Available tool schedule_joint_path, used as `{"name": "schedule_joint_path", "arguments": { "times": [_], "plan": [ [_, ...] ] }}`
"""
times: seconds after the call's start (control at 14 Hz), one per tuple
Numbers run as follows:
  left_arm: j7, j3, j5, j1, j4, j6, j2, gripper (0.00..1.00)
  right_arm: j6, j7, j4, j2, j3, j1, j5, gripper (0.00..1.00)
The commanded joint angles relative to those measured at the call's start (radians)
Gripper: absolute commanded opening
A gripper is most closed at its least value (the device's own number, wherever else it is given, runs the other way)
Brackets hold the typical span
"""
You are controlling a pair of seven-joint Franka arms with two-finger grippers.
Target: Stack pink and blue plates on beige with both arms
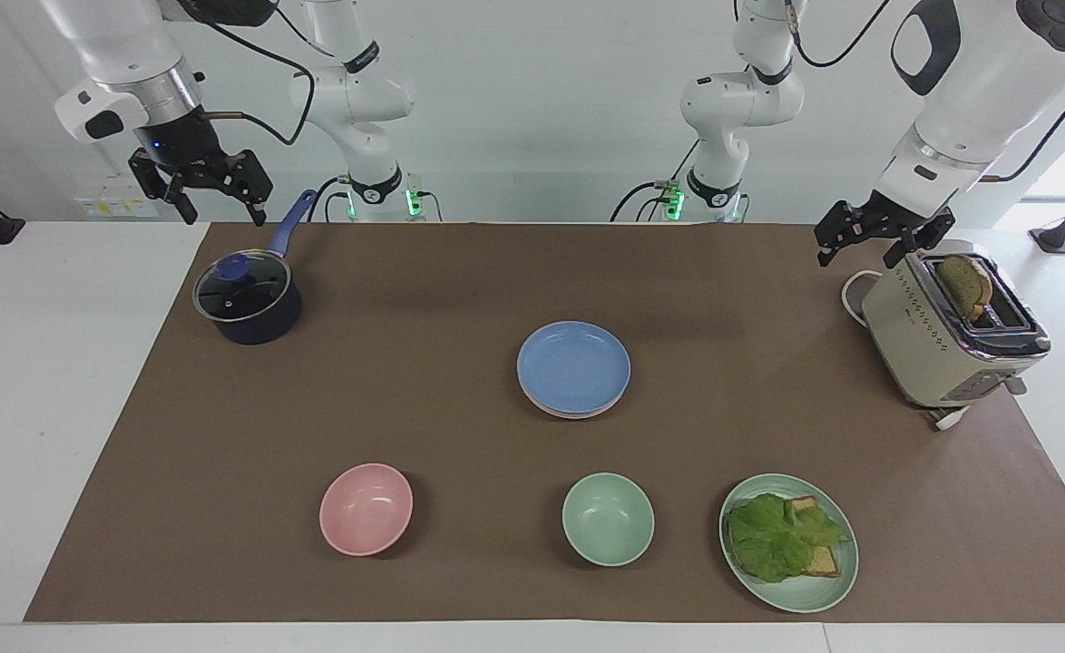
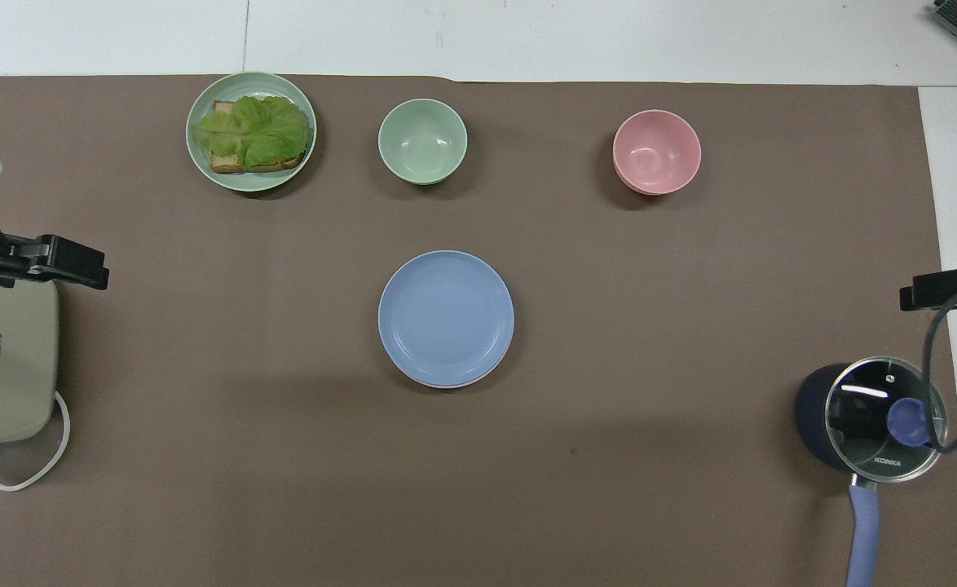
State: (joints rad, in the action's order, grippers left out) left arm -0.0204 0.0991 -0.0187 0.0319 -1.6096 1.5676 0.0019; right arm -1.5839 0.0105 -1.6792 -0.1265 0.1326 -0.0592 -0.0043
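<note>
The blue plate [image 1: 573, 365] [image 2: 446, 315] lies on top of a stack at the middle of the brown mat. Just a thin rim of the pink plate [image 1: 578, 414] [image 2: 447, 384] shows under it. The beige plate is hidden. My right gripper [image 1: 222, 216] [image 2: 945, 289] hangs open and empty in the air by the saucepan, at the right arm's end of the mat. Over the toaster's edge at the left arm's end, my left gripper [image 1: 864, 254] [image 2: 71, 267] is open and holds nothing. Both are well apart from the stack.
A lidded dark saucepan [image 1: 247, 299] stands at the right arm's end. A cream toaster [image 1: 950, 331] with a slice in it stands at the left arm's end. Farther from the robots sit a pink bowl [image 1: 366, 509], a green bowl [image 1: 608, 519] and a green plate [image 1: 836, 589] with lettuce and toast.
</note>
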Motion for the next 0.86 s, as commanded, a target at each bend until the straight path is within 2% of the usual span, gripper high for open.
{"name": "schedule_joint_path", "arguments": {
  "times": [0.0, 0.29, 0.79],
  "plan": [
    [0.008, 0.002, 0.017, 0.000, 0.002, -0.012, -0.006, 1.00, 0.019, 0.006, -0.002, -0.007, -0.005, 0.001, -0.014, 1.00],
    [0.008, 0.001, 0.017, 0.000, 0.002, -0.012, -0.006, 1.00, 0.038, -0.009, 0.032, -0.002, -0.011, -0.005, -0.010, 1.00],
    [0.008, 0.002, 0.017, 0.000, 0.002, -0.012, -0.006, 1.00, 0.036, 0.003, -0.002, -0.024, -0.010, -0.007, -0.016, 1.00]
  ]
}}
